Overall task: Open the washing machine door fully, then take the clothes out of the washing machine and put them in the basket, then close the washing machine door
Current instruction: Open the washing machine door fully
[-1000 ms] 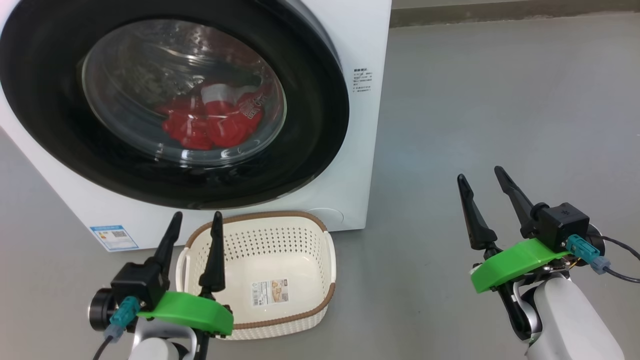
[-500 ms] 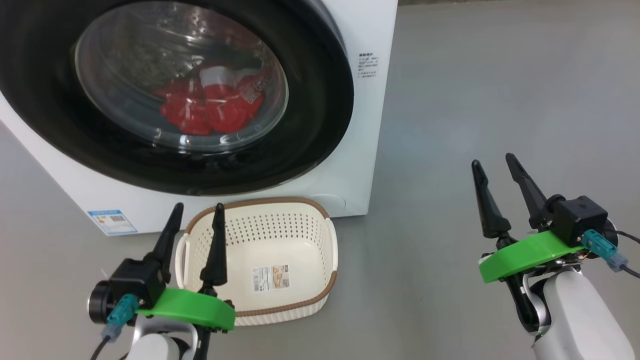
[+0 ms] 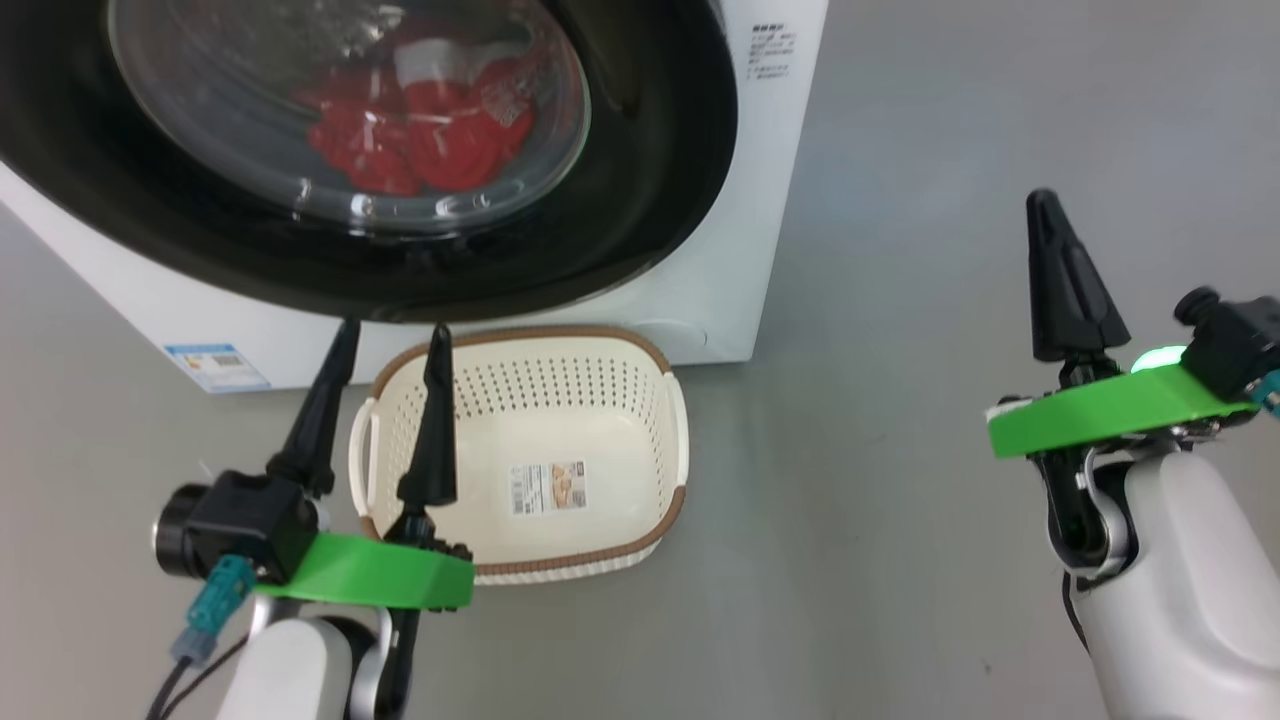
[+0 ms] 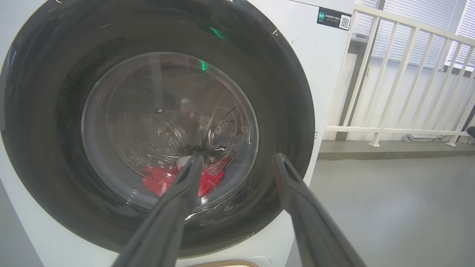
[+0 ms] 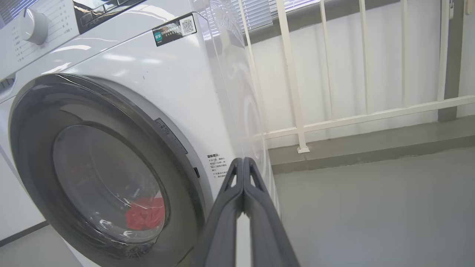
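Washing machine door (image 3: 650,150) comes first in this job, and it sits closed against the front of the washing machine (image 3: 770,200), filling the upper left of the head view.

Nearest me, at the lower left of that view, my left end effector (image 3: 392,335) is spread wide and holds nothing. Its fingers point up over the near-left part of the basket (image 3: 530,330). I read that as a waiting pose, ready for cloth once there is an opening.

At the lower right, my right end effector (image 3: 1048,210) is pinched fully together on nothing. It forms one dark point over bare floor (image 3: 900,500), well to the right of the machine. I judge the closed fingers are meant as a slim hook for the door's edge.

The basket stands on the floor at the foot of the machine, directly below the door, and I cannot tell whether it touches. It is empty, with the paper label on its bottom in plain sight. That spot gives a short drop for whatever comes out.

Behind the glass, at the top centre of the head view, the clothes (image 3: 420,140) lie in a red heap low in the drum.

In the right wrist view a narrow dark strip (image 5: 171,136) on the washing machine door's right edge sits left of the joined fingers. I take it for the pull.

Farthest off, a white railing (image 5: 293,74) crosses the upper right.
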Controlling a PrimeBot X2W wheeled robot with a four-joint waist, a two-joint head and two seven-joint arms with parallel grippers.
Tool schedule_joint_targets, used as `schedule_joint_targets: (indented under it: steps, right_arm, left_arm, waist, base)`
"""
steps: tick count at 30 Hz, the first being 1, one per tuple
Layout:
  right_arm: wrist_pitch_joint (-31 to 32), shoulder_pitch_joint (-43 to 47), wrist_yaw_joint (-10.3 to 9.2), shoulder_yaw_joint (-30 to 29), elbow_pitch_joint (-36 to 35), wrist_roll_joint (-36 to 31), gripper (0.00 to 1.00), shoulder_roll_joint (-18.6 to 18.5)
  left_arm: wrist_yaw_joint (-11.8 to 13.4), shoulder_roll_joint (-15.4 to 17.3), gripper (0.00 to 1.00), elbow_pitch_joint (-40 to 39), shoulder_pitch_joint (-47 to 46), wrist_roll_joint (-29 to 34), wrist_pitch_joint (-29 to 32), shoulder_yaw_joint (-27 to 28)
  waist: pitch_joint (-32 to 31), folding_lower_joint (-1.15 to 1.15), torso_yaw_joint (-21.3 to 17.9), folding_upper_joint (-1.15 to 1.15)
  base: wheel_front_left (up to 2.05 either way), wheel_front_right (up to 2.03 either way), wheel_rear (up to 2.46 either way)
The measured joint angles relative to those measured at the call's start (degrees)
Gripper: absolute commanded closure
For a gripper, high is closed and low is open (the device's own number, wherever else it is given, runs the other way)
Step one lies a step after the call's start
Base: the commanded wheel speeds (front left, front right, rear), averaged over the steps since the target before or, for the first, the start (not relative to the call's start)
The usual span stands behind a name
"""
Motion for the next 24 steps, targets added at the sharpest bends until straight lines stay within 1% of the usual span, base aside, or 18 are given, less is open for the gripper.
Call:
schedule_joint_targets:
  steps: [6, 19, 21, 24]
  right_arm:
    - [0.0, -4.6, 0.00, 1.8, 2.3, 11.2, 1.00, -0.1]
    - [0.0, -15.8, 0.00, 6.6, 5.8, 26.1, 1.00, -0.5]
    - [0.7, -17.5, 0.00, 7.5, 6.7, 29.1, 1.00, -0.5]
    - [3.5, -20.0, 0.00, 7.9, 7.8, 34.6, 1.00, -0.5]
  left_arm:
    - [0.0, 0.0, 0.00, -3.8, -0.9, 0.2, -0.3, -0.2]
    - [-0.5, 0.0, 0.00, -6.4, -3.4, 1.6, -0.4, -0.4]
    - [-0.5, 0.0, 0.00, -6.8, -3.8, 1.6, -0.4, -0.5]
    - [-0.5, 0.0, 0.00, -8.0, -4.0, 1.8, -0.4, -0.8]
  waist:
    - [3.1, 0.00, 0.8, 0.00]
    - [10.0, 0.00, 2.6, 0.00]
    - [10.9, 0.00, 2.8, 0.00]
    - [12.2, 0.00, 3.0, 0.00]
  base:
    - [0.00, 0.00, 0.00]
    - [0.00, 0.00, 0.00]
    - [0.00, 0.00, 0.00]
    - [0.00, 0.00, 0.00]
